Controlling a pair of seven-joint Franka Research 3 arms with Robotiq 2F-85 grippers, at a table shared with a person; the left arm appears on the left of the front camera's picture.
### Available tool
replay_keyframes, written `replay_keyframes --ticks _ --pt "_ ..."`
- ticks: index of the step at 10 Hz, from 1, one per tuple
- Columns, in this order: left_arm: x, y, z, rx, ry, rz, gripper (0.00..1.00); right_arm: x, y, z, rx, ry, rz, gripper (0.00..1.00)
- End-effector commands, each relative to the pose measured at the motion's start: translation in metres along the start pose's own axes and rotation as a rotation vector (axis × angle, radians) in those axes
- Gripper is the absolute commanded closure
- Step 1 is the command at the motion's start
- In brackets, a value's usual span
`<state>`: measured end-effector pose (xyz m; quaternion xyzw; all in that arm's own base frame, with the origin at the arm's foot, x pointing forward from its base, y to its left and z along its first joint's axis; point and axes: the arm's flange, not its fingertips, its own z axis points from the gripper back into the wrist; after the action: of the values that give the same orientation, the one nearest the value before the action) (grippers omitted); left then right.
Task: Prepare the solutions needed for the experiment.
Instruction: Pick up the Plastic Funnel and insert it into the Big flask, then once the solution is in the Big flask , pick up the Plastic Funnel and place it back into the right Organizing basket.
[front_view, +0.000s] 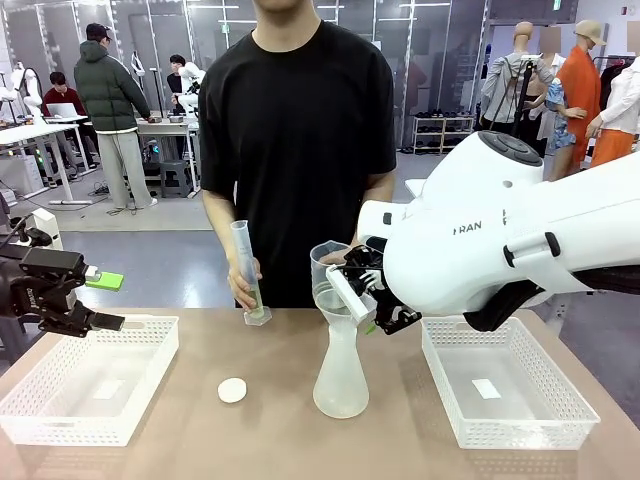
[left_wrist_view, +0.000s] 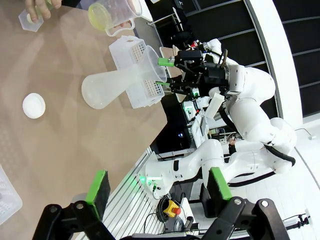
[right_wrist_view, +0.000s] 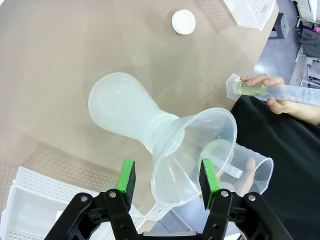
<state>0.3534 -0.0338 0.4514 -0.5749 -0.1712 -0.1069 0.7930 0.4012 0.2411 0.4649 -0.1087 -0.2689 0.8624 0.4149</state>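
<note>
A frosted conical flask (front_view: 340, 375) (right_wrist_view: 117, 107) (left_wrist_view: 107, 87) stands mid-table with a clear funnel (front_view: 333, 298) (right_wrist_view: 192, 145) in its neck. My right gripper (front_view: 362, 305) (right_wrist_view: 167, 177) is open, its green pads on either side of the funnel's rim. The person holds a graduated cylinder (front_view: 250, 270) (right_wrist_view: 280, 91) upright on the table, with yellow-green solution (right_wrist_view: 250, 88) at its bottom. Their other hand holds a clear beaker (front_view: 325, 258) (right_wrist_view: 247, 175) (left_wrist_view: 115, 12), tinted yellowish, just behind the funnel. My left gripper (front_view: 108, 301) (left_wrist_view: 157, 186) hangs open over the left basket.
A white mesh basket (front_view: 60, 410) sits at the table's left and another (front_view: 560, 420) at the right. A small white round cap (front_view: 232, 390) (right_wrist_view: 183, 22) (left_wrist_view: 33, 105) lies left of the flask. The person stands close at the far edge.
</note>
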Motion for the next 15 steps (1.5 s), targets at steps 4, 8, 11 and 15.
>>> replay_keyframes --ticks 4,8,11,15 --pt "0.0 -0.002 -0.002 -0.027 -0.013 0.002 0.0 -0.001 0.0 0.0 -0.001 -0.006 -0.004 0.35" --pt "0.0 -0.002 -0.002 -0.027 -0.013 0.002 0.0 0.021 0.002 0.024 -0.047 0.044 0.018 0.34" --pt "0.0 -0.002 -0.002 -0.027 -0.013 0.002 0.0 0.04 -0.004 0.073 -0.107 0.151 0.068 0.34" --pt "0.0 -0.002 -0.002 -0.027 -0.013 0.002 0.0 0.016 0.017 0.145 0.07 0.184 -0.33 0.34"
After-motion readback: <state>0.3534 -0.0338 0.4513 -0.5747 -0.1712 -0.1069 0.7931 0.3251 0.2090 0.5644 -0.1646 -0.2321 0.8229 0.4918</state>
